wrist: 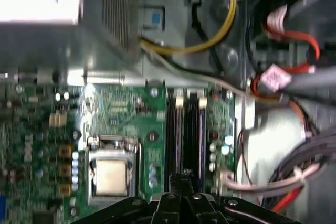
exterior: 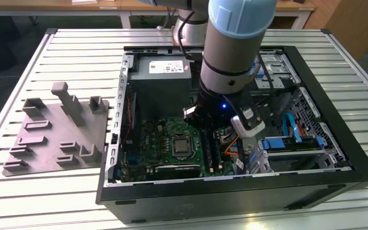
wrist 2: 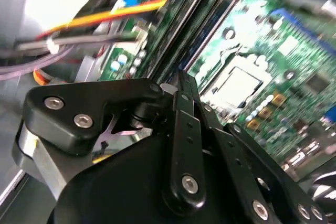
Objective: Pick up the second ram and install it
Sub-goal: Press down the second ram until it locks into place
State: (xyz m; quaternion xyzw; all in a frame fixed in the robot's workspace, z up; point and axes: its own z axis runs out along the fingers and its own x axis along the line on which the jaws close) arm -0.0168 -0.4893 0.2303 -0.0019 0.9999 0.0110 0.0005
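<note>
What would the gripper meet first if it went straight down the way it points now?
Probably the long black memory slots on the motherboard: in the first wrist view the gripper sits directly over them, though depth is unclear.

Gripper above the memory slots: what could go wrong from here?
1. The gripper sits directly over the narrow black slots. A slight sideways offset could load a slot wall or the green board instead.
2. Loose cables run close beside the gripper and might snag on it.
</note>
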